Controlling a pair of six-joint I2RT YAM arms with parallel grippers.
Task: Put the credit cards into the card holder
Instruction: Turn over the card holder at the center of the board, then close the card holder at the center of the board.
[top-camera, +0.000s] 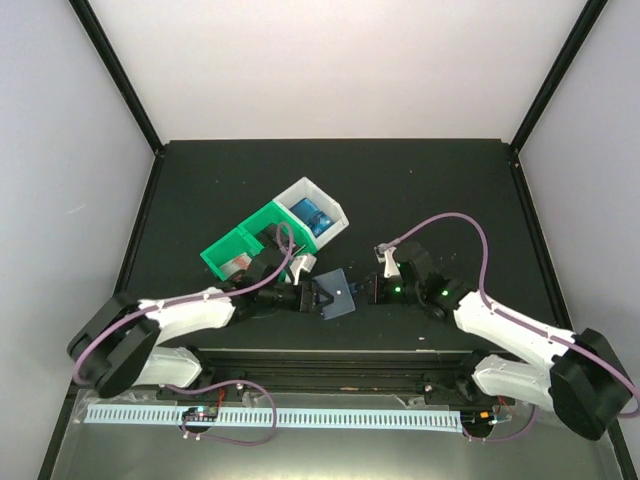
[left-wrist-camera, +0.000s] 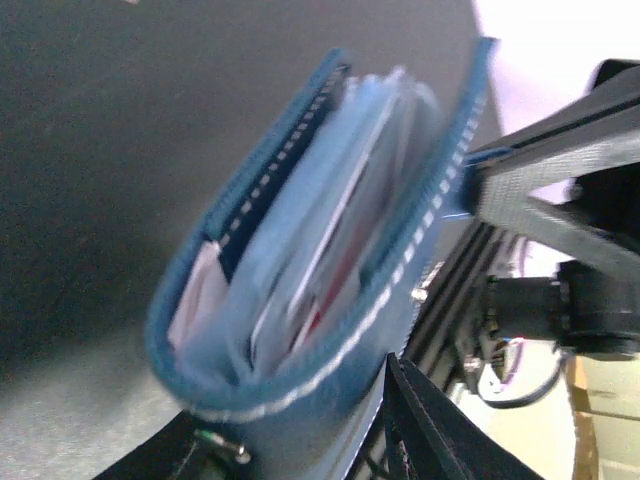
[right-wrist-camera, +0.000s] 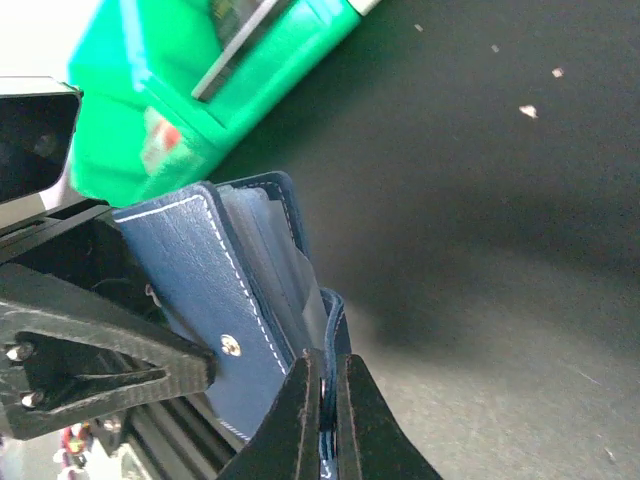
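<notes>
Currently the right gripper (right-wrist-camera: 325, 400) is pinched together on a thin edge of the card holder (right-wrist-camera: 235, 290), with its arm reached in low from the right. The left gripper (top-camera: 321, 298) is set at the holder's opposite side with jaws apart around it; whether it is gripped cannot be told. The holder is found at the front centre of the table (top-camera: 450, 180), between both grippers. Clear sleeves with red-and-white credit cards (left-wrist-camera: 312, 300) are seen only in the left wrist view. A blue packet in the white bin (top-camera: 330, 205), beside the green bin (top-camera: 235, 252), is shown only from above.
</notes>
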